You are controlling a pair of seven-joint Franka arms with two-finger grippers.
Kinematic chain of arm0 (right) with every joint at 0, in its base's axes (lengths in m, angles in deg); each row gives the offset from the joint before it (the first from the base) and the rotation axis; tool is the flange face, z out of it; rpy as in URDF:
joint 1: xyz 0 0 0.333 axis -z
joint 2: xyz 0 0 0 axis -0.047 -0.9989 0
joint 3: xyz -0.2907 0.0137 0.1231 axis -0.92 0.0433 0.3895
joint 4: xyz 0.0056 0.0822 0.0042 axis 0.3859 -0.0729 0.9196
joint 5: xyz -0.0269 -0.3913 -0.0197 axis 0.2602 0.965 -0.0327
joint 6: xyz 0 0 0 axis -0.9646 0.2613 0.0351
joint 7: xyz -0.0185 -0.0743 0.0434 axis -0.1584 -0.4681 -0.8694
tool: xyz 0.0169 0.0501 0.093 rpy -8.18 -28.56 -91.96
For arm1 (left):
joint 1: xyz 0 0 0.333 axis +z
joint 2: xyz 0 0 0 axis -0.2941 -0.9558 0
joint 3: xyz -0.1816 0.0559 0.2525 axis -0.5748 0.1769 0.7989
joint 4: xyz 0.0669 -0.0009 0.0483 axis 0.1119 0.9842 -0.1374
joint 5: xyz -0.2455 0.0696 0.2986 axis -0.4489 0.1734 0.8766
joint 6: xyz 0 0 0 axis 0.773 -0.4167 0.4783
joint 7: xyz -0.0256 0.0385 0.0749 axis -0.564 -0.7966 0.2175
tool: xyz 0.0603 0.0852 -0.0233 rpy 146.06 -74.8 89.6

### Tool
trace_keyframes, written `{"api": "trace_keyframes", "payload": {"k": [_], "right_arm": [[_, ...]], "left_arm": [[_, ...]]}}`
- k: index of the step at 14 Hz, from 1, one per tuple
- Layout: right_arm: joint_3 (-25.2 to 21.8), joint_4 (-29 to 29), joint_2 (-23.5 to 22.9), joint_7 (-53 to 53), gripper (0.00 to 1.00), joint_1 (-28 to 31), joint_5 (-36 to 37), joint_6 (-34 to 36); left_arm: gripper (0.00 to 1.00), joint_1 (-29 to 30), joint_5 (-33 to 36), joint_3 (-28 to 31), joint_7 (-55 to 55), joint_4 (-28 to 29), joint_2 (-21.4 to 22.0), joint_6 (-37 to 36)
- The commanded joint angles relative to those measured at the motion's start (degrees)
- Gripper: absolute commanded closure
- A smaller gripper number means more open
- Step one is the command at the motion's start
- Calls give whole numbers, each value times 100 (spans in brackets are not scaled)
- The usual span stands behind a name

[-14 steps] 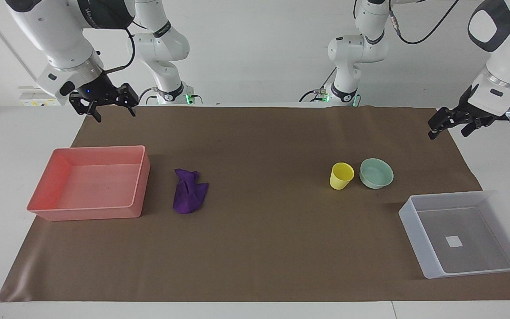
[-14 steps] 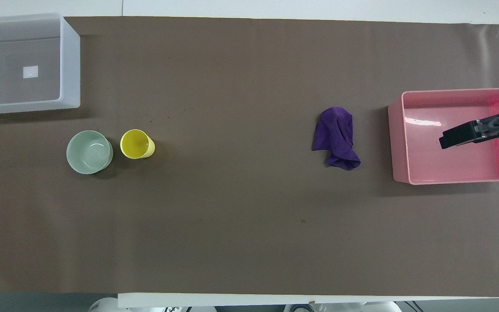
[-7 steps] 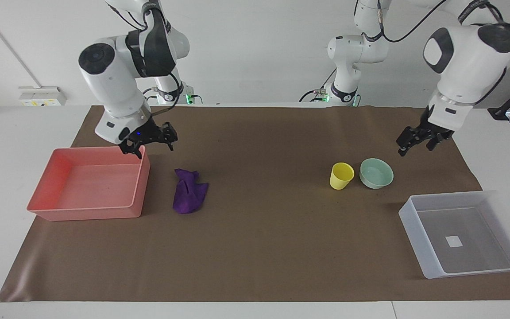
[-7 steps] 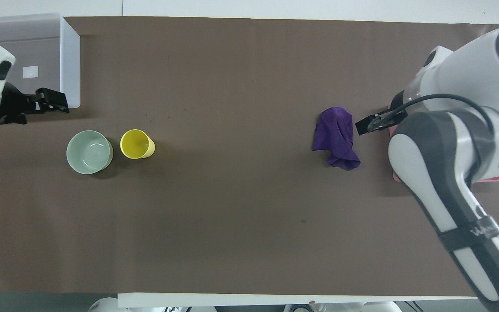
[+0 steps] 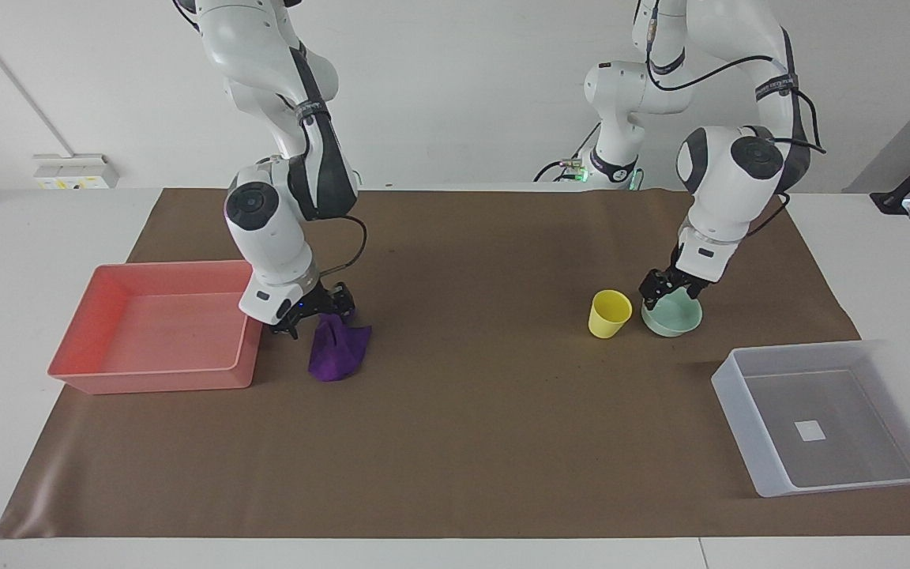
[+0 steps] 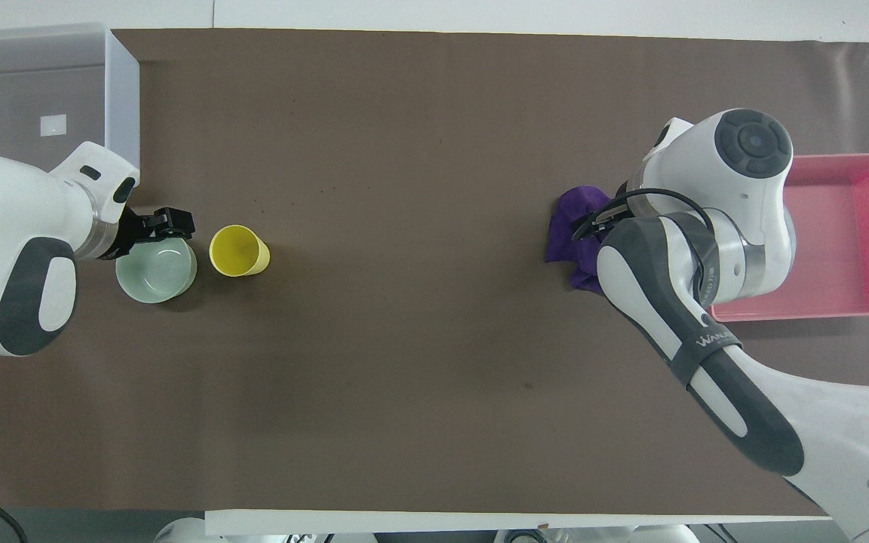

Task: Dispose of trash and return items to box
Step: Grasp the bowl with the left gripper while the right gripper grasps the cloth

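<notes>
The purple cloth wad (image 5: 338, 352) lies on the brown mat beside the pink tray; it also shows in the overhead view (image 6: 564, 240), partly covered by my right arm. My right gripper (image 5: 313, 314) is open, low at the cloth's end farther from the robots. The yellow cup (image 5: 608, 314) (image 6: 236, 250) stands upright beside the mint-green bowl (image 5: 674, 318) (image 6: 154, 273). My left gripper (image 5: 670, 291) (image 6: 170, 225) is open, low over the bowl's rim. The translucent box (image 5: 747, 427) (image 6: 124, 98) stands empty at the left arm's end, farther from the robots than the bowl.
The salmon-pink tray (image 5: 155, 379) (image 6: 804, 313) stands empty at the right arm's end, next to the cloth. A brown mat (image 5: 463, 435) covers the table between the cloth and the cup.
Both arms have swung in and come down. The right gripper moved from the tray's corner to the cloth. The left gripper moved from above the table's end to the bowl.
</notes>
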Motion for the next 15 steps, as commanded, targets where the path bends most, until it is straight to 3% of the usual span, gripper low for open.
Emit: {"api": "trace_keyframes", "payload": {"k": [1,2,3,5,7,9,10,11,13,15], "right_arm": [[13,-62,-76,-17,31,2,-45,-200],[13,-62,-76,-25,56,-7,-45,-157],[13,-62,-76,-26,75,-51,-45,-156],[4,-53,-76,-34,94,-78,-45,-130],[13,-1,-76,-104,100,-78,-45,-130],[4,35,-68,-192,100,-78,-45,-139],[4,78,-24,-193,100,-78,-45,-104],[4,122,20,-193,100,-60,-45,-77],[4,140,213,-193,100,-34,-44,-24],[-13,262,415,-193,100,10,-10,290]], "left_arm": [[0,421,64,-10,-546,147,-48,258],[0,457,64,-1,-592,269,-66,294],[0,501,64,-10,-601,349,-83,372],[0,554,55,-10,-662,647,-110,836],[2,581,64,-10,-847,710,-294,1067],[82,598,55,-10,-855,710,-409,1173],[94,677,64,-10,-925,701,-409,1155],[100,712,64,-10,-1031,684,-409,1112],[100,695,64,-10,-1058,466,-426,771],[100,660,64,-19,-1032,-87,-321,-158]]}}
